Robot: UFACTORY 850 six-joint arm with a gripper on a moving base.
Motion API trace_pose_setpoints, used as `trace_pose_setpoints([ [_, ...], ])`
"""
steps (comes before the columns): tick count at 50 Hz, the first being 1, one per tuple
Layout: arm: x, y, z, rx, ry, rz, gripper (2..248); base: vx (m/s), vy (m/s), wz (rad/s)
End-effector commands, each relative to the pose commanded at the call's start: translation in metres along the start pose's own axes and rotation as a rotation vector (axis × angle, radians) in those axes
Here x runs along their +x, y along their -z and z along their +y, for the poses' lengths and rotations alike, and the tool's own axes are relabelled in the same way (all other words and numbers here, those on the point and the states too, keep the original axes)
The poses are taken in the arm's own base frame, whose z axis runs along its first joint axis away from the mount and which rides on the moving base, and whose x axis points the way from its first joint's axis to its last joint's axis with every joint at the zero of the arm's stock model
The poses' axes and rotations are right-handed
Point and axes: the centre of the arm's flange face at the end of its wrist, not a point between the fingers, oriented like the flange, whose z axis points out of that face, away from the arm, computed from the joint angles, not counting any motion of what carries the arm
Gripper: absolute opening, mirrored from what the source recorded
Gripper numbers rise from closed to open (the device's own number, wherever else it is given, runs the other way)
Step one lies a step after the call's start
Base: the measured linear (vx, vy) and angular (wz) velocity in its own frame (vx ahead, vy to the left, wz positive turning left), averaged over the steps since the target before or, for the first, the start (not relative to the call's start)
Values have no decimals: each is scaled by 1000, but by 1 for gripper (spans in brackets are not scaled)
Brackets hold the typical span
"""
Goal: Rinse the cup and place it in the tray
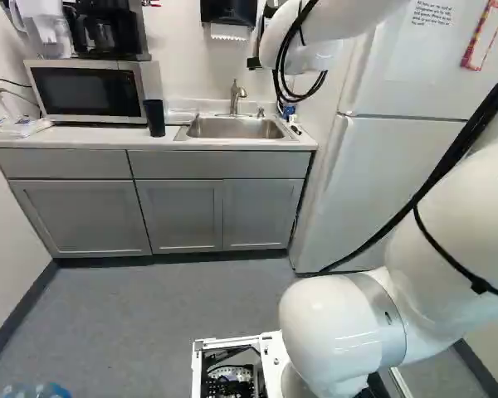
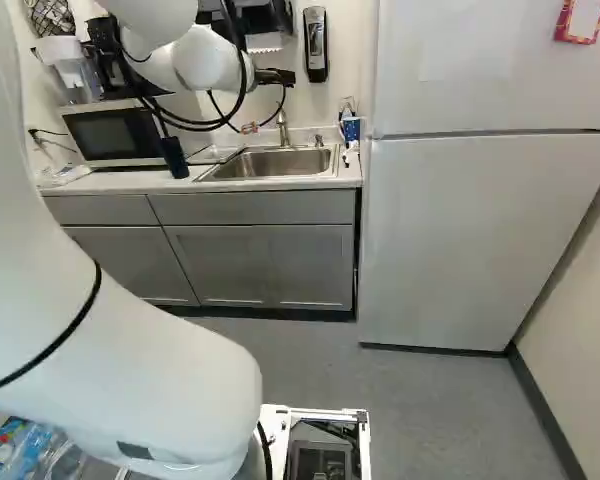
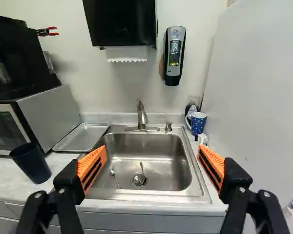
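The tool [image 2: 276, 77] is spread wide, a patterned blue mug [image 3: 199, 125] stands beside the sink [image 3: 141, 195], and the fridge [image 1: 398, 157] bears a printed notice [image 1: 440, 15].

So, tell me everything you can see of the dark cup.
The cup is dark blue, tall and plain, with no visible handle, wider at the rim; it looks like plastic. It stands upright, mouth up, on the counter by the microwave's sink-side end. Whether it holds anything, I can't tell.
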Motion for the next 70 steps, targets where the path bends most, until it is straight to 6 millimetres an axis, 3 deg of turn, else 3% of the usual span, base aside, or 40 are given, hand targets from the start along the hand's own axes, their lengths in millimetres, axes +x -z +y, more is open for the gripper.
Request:
trace_pose_setpoints([
  [70, 59, 5, 0, 0, 0, -62, 247, 0, 0, 0],
])
